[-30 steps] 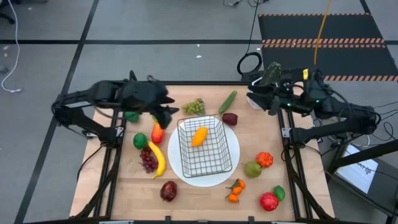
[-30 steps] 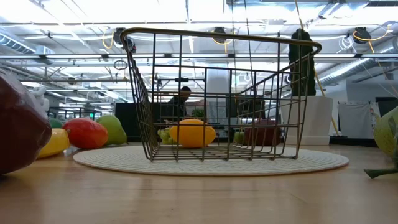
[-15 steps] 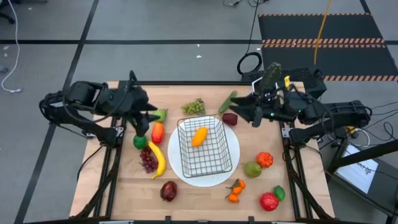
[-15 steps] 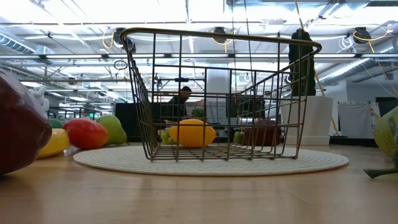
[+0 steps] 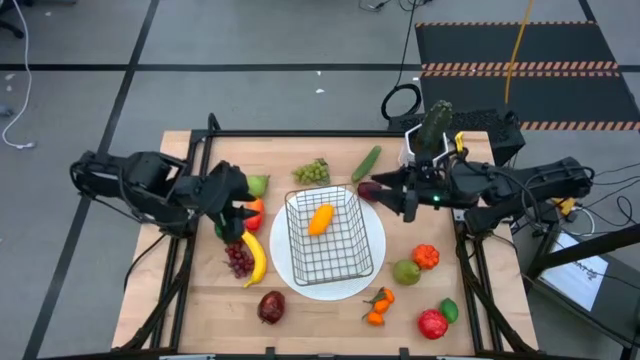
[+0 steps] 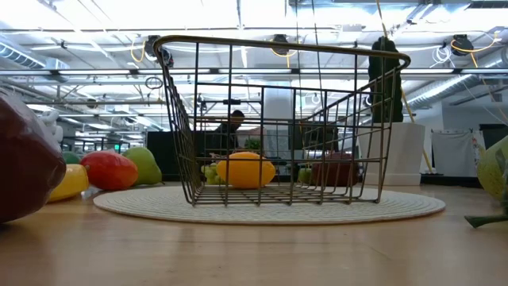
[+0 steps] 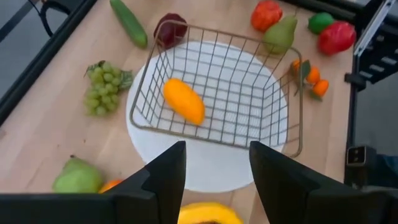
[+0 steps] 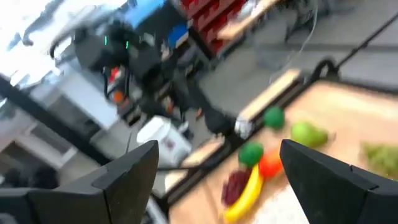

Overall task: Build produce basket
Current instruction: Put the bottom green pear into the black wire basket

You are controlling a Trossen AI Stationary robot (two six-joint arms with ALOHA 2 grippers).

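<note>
The wire basket stands on the round white plate in the middle of the table, with an orange-yellow toy fruit lying in it. Both also show in the left wrist view, the basket and the fruit. My left gripper is open and empty over the orange pepper and the banana, left of the basket; in its wrist view the plate shows between its fingers. My right gripper is open and empty beside the dark red apple, at the basket's far right.
Loose produce lies around the plate: green grapes, cucumber, a pear, a lime, purple grapes, a dark apple, tangerines, a pear and a red apple. A potted cactus stands at the far right.
My left gripper has drawn back from the basket's far left corner toward the table's left and near edges. My right gripper has come from beside the cactus toward the basket, and is still moving, now by the dark red apple. Nothing on the table has moved.
</note>
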